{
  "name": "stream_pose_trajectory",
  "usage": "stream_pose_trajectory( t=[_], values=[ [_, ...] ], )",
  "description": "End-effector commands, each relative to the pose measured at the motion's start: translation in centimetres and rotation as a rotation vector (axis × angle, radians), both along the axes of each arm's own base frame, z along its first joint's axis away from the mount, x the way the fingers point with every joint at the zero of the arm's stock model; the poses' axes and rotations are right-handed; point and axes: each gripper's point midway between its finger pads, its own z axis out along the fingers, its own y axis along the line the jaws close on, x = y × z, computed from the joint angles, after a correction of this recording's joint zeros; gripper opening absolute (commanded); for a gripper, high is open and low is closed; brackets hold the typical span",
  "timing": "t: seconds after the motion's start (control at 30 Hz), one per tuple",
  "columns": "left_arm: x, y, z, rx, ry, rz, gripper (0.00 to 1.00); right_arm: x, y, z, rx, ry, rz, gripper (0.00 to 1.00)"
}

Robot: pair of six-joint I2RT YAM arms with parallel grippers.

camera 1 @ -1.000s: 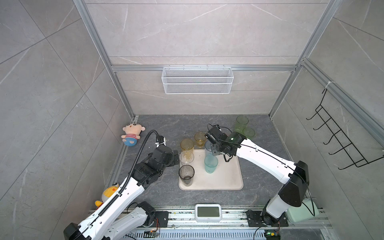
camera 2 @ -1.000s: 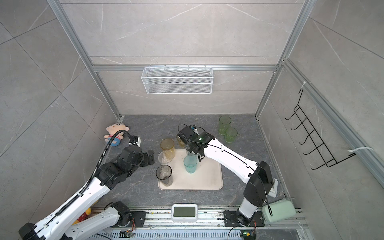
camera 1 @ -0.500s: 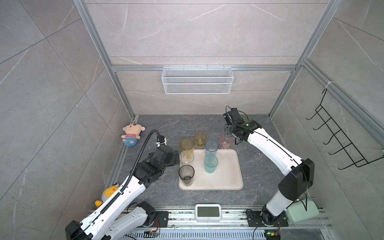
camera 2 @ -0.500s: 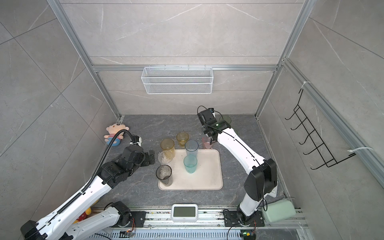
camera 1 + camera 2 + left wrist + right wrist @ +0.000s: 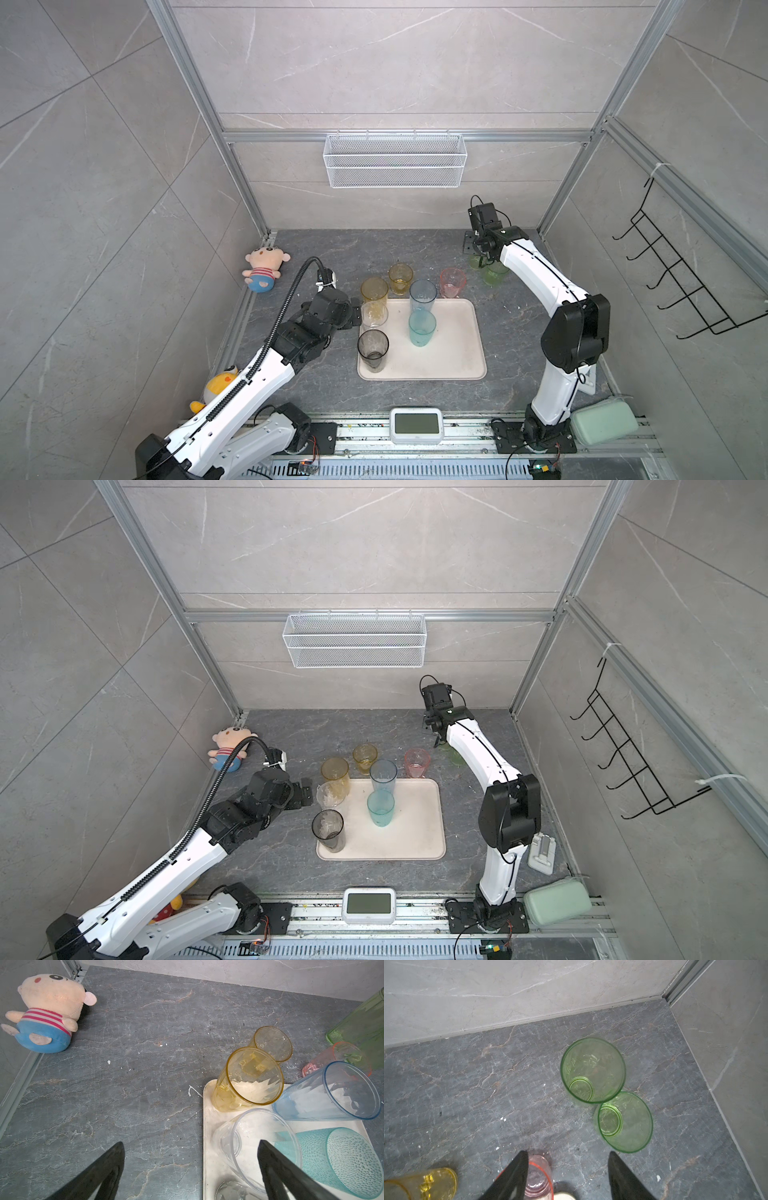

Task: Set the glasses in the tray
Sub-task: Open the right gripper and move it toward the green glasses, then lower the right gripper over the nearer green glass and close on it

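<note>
Grey, clear, amber, blue and teal glasses stand on the cream tray; yellow, pink and two green glasses stand behind it on the tabletop. The right gripper, jaws apart and empty, hovers by the green pair, probably to fetch one; the left gripper, spread wide, empty, waits beside the tray.

Large pale grey tiled walls with faint white veining enclose the cell on three sides, their corners edged by aluminium frame posts. A horizontal aluminium rail crosses the back wall and carries a white wire mesh basket. A black wire hook rack hangs on the right-hand wall. The desk is dark grey stone with lighter veins, dotted with small white specks. The light is even and soft, leaving only faint shadows.
</note>
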Motion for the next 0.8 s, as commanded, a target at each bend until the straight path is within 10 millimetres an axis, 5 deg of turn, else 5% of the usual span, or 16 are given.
stream_pose_trajectory(
  t=[0.0,0.77],
  values=[
    [1.0,-0.5,2.0,-0.021,-0.060,-0.010,1.00,1.6,-0.6,0.0,0.049,-0.016,-0.018,0.65],
    [1.7,-1.3,2.6,-0.017,-0.057,-0.028,1.00,5.3,-7.1,-2.8,0.143,-0.036,-0.206,0.64]
  ],
)
